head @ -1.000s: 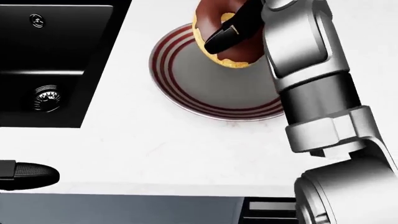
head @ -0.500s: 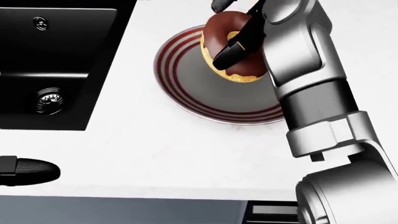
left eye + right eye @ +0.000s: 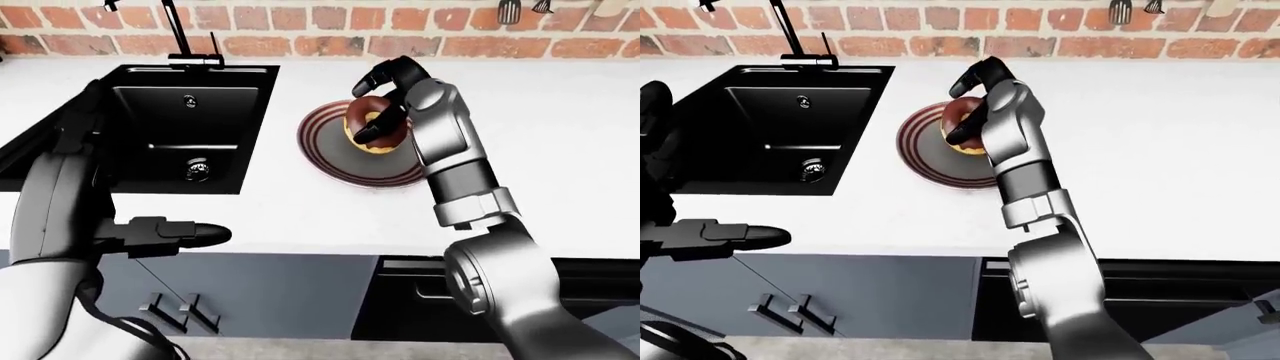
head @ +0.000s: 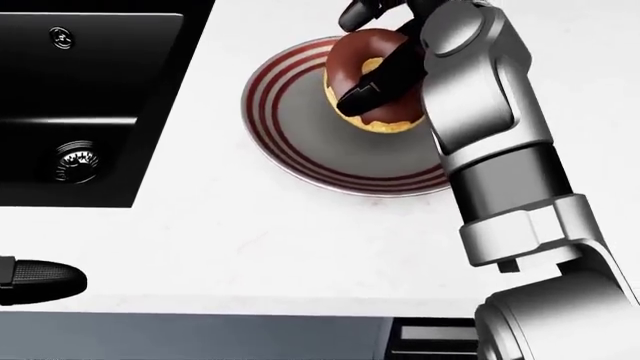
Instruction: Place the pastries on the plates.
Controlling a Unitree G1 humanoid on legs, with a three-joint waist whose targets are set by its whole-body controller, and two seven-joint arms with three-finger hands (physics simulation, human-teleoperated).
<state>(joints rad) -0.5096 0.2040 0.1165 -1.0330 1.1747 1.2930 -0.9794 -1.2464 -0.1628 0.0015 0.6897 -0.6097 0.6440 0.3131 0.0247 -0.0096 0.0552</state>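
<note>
A chocolate-glazed doughnut (image 4: 352,60) is gripped in my right hand (image 4: 368,54). It stands tilted on edge over the upper right part of a grey plate with dark red rings (image 4: 300,146). One black finger (image 4: 372,86) lies across the doughnut's hole and another curls over its top. I cannot tell whether its lower edge touches the plate. My left hand (image 3: 190,234) hovers empty at the counter's near edge, below the sink, with its fingers stretched out. No other pastry or plate shows.
A black sink (image 3: 185,127) with a drain (image 3: 197,169) lies left of the plate, with a black faucet (image 3: 185,34) above it. A brick wall (image 3: 330,41) runs along the top. White counter (image 3: 570,127) stretches to the right. Cabinet handles (image 3: 175,311) show below.
My right hand has brought the doughnut down, closer to the plate, still gripping it. The view has shifted slightly. The left hand has stayed low at the left.
</note>
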